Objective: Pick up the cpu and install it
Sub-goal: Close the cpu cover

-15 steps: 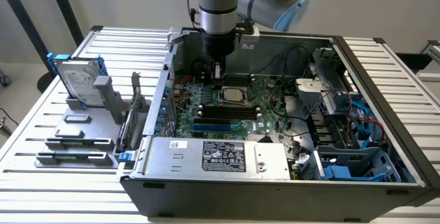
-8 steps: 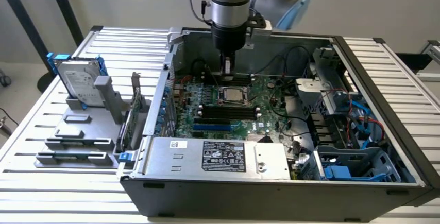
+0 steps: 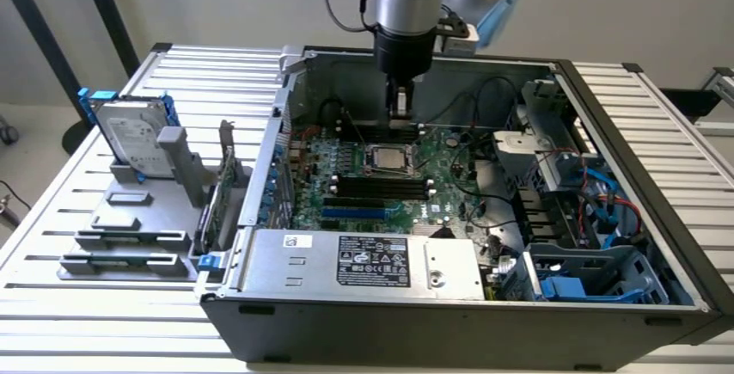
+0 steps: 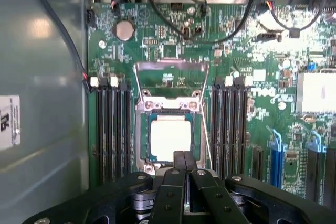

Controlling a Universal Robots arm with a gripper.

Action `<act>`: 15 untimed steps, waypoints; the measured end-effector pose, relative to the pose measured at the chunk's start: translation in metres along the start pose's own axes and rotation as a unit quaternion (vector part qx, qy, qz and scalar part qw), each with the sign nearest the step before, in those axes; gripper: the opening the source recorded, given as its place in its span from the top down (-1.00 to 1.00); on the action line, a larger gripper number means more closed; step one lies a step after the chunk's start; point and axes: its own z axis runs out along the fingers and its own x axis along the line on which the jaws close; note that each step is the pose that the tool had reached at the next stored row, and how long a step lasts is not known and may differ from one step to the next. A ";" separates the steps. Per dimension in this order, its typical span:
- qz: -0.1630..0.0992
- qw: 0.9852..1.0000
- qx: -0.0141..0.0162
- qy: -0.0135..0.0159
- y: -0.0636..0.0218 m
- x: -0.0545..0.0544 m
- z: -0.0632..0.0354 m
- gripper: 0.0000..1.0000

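- cpu (image 4: 170, 136): small flat square chip with a silver-grey metal top. It lies flat in its socket on the green motherboard (image 4: 262, 129), inside the open grey computer case (image 3: 459, 322).
- Thin metal retention frame (image 4: 169, 67) stands swung up beside the socket. I judge that is why the chip sits uncovered, not clamped.
- My black two-finger gripper (image 4: 184, 157) hangs over one edge of the chip, fingers clenched together, grasping nothing.
- Clenched, it makes a narrow tip that fits between the long black memory slots (image 4: 113, 129), I reckon.
- Contact with the chip: none.
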 end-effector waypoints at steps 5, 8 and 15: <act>-0.002 1.000 0.001 0.003 0.0214 0.000 -0.0026 0.79; -0.002 1.000 0.001 0.006 0.0350 0.000 -0.0036 0.79; -0.002 1.000 0.002 0.015 0.0671 0.001 -0.0054 0.79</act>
